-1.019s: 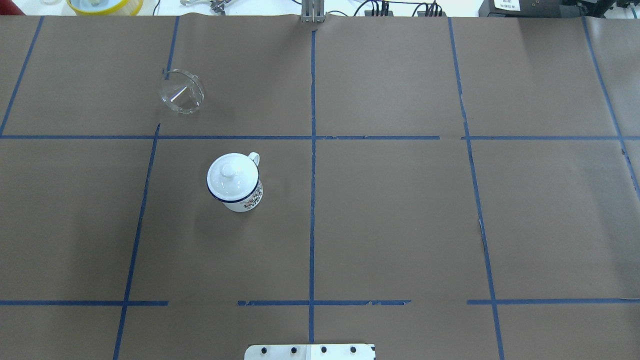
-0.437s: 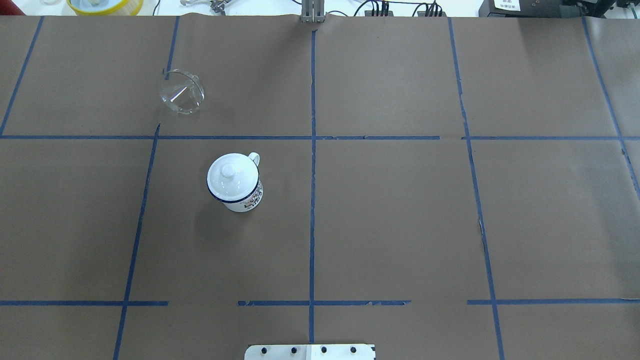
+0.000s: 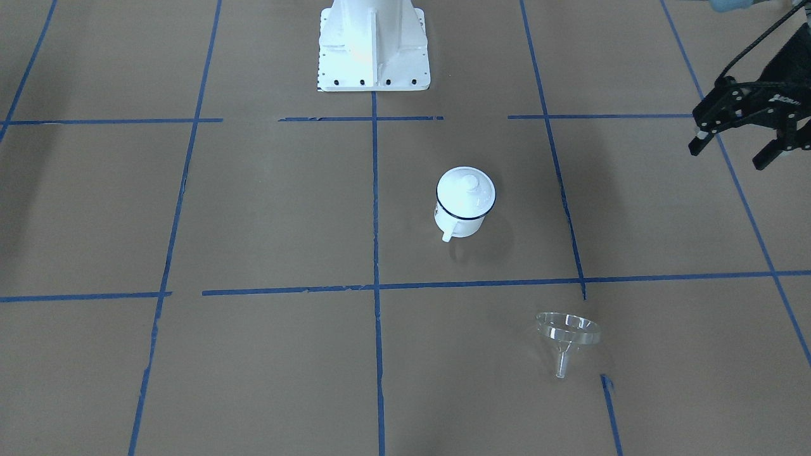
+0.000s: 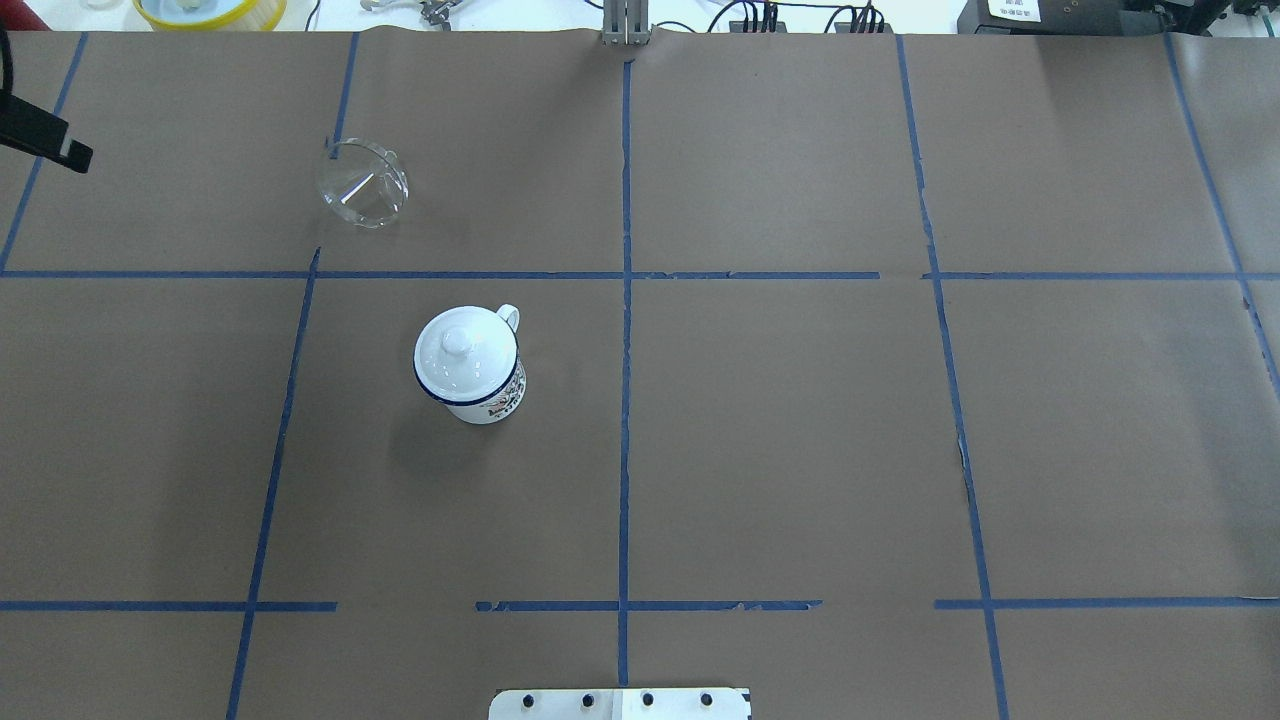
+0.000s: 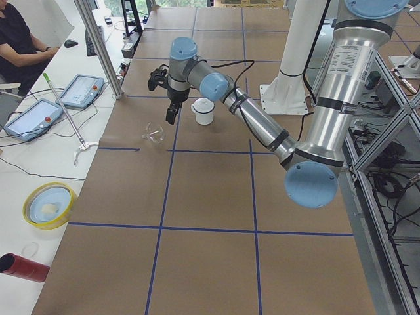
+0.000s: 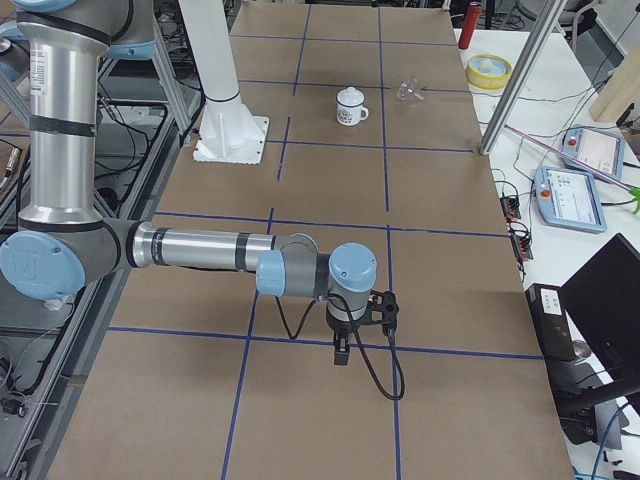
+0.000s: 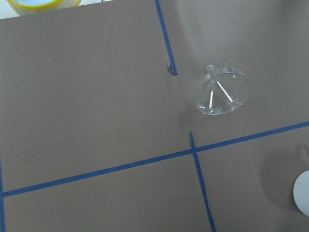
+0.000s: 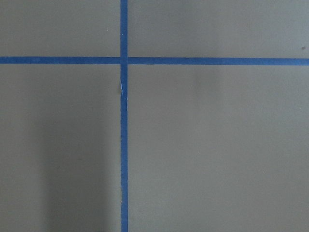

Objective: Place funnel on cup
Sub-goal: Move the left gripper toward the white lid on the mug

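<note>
The clear funnel (image 4: 362, 185) lies tilted on the brown table at the far left, its spout toward the operators' side; it also shows in the front view (image 3: 566, 339) and in the left wrist view (image 7: 222, 90). The cup (image 4: 480, 395) stands upright nearer the middle (image 3: 461, 218), with a white knobbed lid (image 4: 457, 342) on it. My left gripper (image 3: 727, 158) is open and empty above the table's left edge, well apart from the funnel; one of its fingers (image 4: 50, 140) shows in the overhead view. My right gripper (image 6: 342, 352) hangs far from both objects; it is open and empty.
The robot's white base (image 3: 372, 44) stands at the near middle edge. A yellow-rimmed bowl (image 5: 48, 203), a red cylinder (image 5: 23, 266), teach pendants (image 5: 80, 90), a metal post (image 5: 98, 46) and a seated operator (image 5: 20, 39) are beyond the far edge.
A finger of my left gripper has come into the overhead view at its left edge. The funnel and the cup have not moved.
</note>
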Available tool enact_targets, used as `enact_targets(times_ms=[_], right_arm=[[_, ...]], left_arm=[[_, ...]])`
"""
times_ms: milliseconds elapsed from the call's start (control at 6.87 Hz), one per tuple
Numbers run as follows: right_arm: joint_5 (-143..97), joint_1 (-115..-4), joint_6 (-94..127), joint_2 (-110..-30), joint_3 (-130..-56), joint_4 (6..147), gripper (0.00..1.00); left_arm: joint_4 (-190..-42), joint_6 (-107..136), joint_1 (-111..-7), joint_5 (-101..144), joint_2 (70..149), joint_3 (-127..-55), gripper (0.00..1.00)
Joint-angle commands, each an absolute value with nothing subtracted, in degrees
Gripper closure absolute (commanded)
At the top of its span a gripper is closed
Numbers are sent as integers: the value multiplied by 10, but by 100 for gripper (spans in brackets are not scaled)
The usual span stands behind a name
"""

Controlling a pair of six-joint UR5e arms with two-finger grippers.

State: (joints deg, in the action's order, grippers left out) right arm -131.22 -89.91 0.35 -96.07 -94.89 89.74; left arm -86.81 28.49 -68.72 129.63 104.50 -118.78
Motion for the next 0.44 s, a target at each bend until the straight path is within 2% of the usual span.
enact_targets(times_ms=[0,291], right_arm=[[-1312,-899,4,-962,-949,897,0],[-1312,-899,4,-961,-949,897,0]], left_arm=[[-867,388,-587,1255,1094,-1199,0],[-819,392,-535,1242,1156,-1191,0]])
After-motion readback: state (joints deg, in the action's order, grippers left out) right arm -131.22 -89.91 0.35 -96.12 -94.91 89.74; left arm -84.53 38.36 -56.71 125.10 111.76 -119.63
